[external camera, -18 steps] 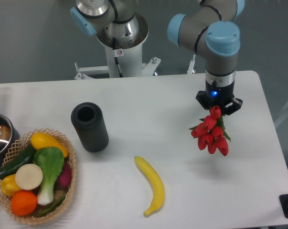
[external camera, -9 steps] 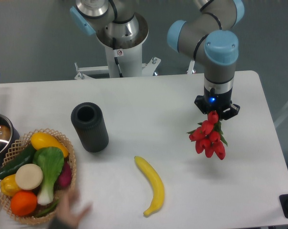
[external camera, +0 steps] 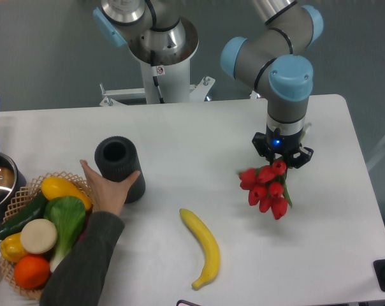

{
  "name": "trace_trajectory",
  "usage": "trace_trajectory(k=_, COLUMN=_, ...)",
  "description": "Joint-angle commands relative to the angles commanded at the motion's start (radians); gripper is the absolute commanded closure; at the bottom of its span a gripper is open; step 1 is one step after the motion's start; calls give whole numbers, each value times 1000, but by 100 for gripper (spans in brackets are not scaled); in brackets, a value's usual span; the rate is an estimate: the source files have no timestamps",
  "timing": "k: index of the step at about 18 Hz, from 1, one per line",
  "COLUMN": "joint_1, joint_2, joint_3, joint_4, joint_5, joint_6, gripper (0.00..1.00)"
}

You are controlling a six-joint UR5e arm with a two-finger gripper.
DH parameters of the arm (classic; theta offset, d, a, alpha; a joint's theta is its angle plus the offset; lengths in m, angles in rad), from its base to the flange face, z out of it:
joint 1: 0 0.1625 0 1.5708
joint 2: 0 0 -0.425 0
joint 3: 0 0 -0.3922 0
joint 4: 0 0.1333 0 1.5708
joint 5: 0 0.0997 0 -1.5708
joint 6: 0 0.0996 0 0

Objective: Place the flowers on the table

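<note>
1. At three o'clock on the counter [external camera: 345,255], my pincer [external camera: 282,158] grips the flowers [external camera: 264,189] by their stems, blooms hanging just above the surface.
2. I judge that letting go at this height could make them bounce or roll; lowering too hard could crush the blooms.
3. At nine o'clock, a person's hand [external camera: 108,189] touches the black cylinder [external camera: 119,167] beside the vegetable basket [external camera: 87,252].
4. At six o'clock the banana [external camera: 204,245] lies well apart; nothing blocks the drop.
</note>
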Motion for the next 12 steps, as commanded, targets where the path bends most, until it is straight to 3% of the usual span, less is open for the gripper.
trace_trajectory(k=5, joint_1=24, joint_2=-6, joint_3=11, joint_4=49, joint_5=6, joint_6=0, gripper=0)
trace_trajectory(k=12, joint_1=58, joint_2=0, joint_3=-2, joint_4=60, joint_5=17, joint_6=14, gripper=0)
